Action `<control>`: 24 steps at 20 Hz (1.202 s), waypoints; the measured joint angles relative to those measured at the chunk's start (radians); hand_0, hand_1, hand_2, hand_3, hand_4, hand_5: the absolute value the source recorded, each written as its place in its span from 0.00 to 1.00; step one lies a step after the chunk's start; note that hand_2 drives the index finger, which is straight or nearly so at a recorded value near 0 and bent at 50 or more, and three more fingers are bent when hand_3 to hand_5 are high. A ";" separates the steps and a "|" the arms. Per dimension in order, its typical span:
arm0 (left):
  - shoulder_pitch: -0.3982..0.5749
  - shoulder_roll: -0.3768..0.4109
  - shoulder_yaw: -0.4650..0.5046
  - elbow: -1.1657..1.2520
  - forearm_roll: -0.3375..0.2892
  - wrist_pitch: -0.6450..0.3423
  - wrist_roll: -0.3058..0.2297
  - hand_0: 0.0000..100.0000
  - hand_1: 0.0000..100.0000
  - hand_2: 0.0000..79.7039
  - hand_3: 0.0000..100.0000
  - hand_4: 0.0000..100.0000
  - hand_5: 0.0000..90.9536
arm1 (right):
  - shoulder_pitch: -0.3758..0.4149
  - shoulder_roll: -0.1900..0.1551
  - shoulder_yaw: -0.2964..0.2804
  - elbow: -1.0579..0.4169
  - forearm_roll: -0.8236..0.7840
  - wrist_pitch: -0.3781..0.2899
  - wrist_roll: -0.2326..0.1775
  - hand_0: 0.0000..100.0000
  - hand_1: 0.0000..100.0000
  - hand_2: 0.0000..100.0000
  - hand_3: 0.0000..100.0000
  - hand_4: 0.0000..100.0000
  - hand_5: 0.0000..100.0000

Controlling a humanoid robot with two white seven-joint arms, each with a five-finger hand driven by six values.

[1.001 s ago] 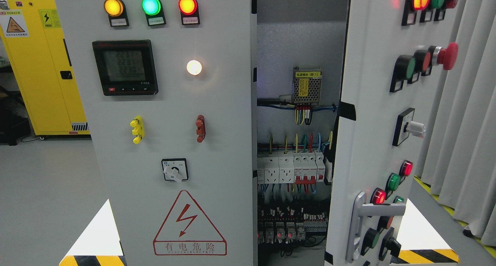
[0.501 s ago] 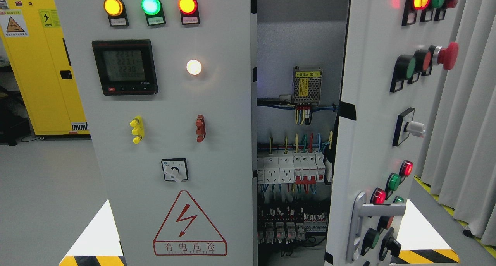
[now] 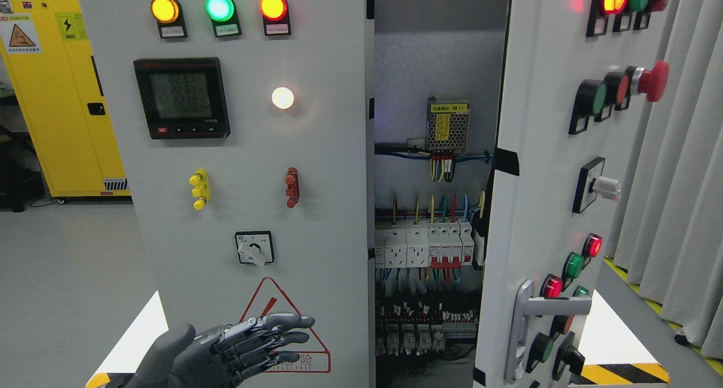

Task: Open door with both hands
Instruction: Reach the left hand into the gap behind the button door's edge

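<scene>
At seven o'clock, nearest: left hand [image 3: 237,345], fingers stretched out and loosely spread, holding nothing, pointing toward three o'clock across the warning sign [image 3: 276,327] on the left door [image 3: 316,168]. Right hand: not visible. At four o'clock: right door [image 3: 542,207], already swung partly out, handle [image 3: 528,328] untouched. Farthest, between doors: breakers [image 3: 427,245]. Advice: hook fingertips behind the left door's free edge, clear of wiring, pull steadily.

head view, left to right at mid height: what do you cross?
yellow cabinet → digital meter → white lamp → power supply module inside the open cabinet → black tape patch on the right door's edge → red mushroom button → grey curtain
</scene>
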 measured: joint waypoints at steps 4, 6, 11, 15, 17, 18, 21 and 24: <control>-0.120 -0.025 -0.053 0.025 0.017 0.044 0.002 0.00 0.00 0.00 0.00 0.00 0.00 | 0.000 0.000 0.000 0.000 0.000 0.000 0.000 0.22 0.00 0.00 0.00 0.00 0.00; -0.175 -0.042 -0.077 0.038 0.022 0.064 0.002 0.00 0.00 0.00 0.00 0.00 0.00 | -0.001 0.000 0.000 0.000 0.000 0.000 0.000 0.22 0.00 0.00 0.00 0.00 0.00; -0.306 -0.094 -0.143 0.091 0.028 0.096 0.002 0.00 0.00 0.00 0.00 0.00 0.00 | -0.001 0.000 -0.001 0.000 0.000 0.000 0.000 0.22 0.00 0.00 0.00 0.00 0.00; -0.386 -0.162 -0.183 0.146 0.029 0.165 0.035 0.00 0.00 0.00 0.00 0.00 0.00 | -0.001 0.000 0.000 0.000 0.000 0.000 0.000 0.22 0.00 0.00 0.00 0.00 0.00; -0.419 -0.198 -0.198 0.174 0.029 0.195 0.053 0.00 0.00 0.00 0.00 0.00 0.00 | -0.001 0.000 0.000 0.000 0.000 0.000 0.000 0.22 0.00 0.00 0.00 0.00 0.00; -0.435 -0.218 -0.205 0.188 0.029 0.213 0.061 0.00 0.00 0.00 0.00 0.00 0.00 | -0.001 0.000 0.000 0.000 0.000 0.000 0.000 0.22 0.00 0.00 0.00 0.00 0.00; -0.485 -0.278 -0.223 0.228 0.029 0.254 0.071 0.00 0.00 0.00 0.00 0.00 0.00 | -0.001 0.000 0.000 0.000 0.000 0.000 0.000 0.22 0.00 0.00 0.00 0.00 0.00; -0.532 -0.339 -0.237 0.266 0.028 0.280 0.074 0.00 0.00 0.00 0.00 0.00 0.00 | -0.001 0.000 0.000 0.000 0.000 0.000 0.000 0.22 0.00 0.00 0.00 0.00 0.00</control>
